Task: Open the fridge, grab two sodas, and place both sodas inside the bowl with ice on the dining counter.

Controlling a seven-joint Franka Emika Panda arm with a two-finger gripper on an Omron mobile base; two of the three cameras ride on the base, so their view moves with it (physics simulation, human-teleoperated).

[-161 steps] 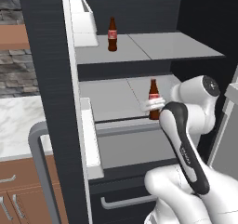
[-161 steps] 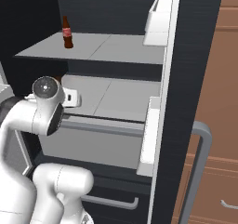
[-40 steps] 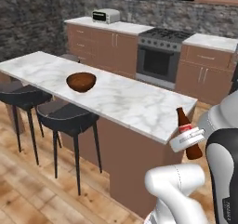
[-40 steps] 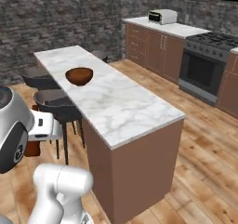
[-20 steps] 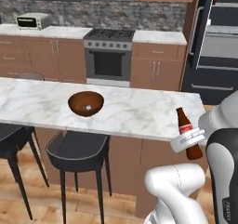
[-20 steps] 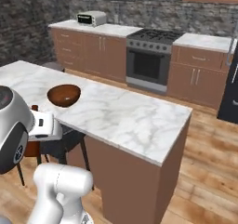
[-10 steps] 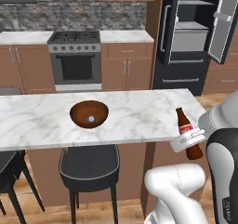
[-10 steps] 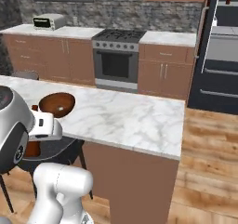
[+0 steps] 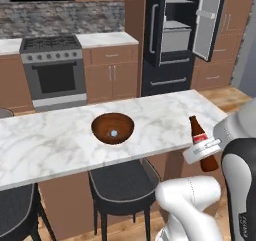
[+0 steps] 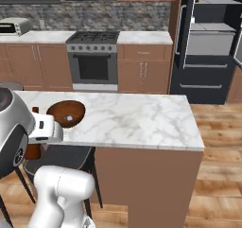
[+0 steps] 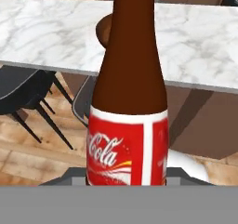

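The fridge point(image 9: 175, 40) is seen against the far wall with its right door swung open, grey-white shelves exposed. In front of it, the long marble counter point(image 9: 60, 145) is stretched across the room, with dark stools point(image 9: 122, 182) tucked beneath its near edge. The brown bowl point(image 9: 113, 128) is set on the counter, well apart from the fridge. A soda point(image 9: 201, 145) is held tilted near the counter's right end, off its near edge, clamped at the red label by the pincer point(image 9: 202, 152), which is closed on it. In the hand view the soda is seen close up.
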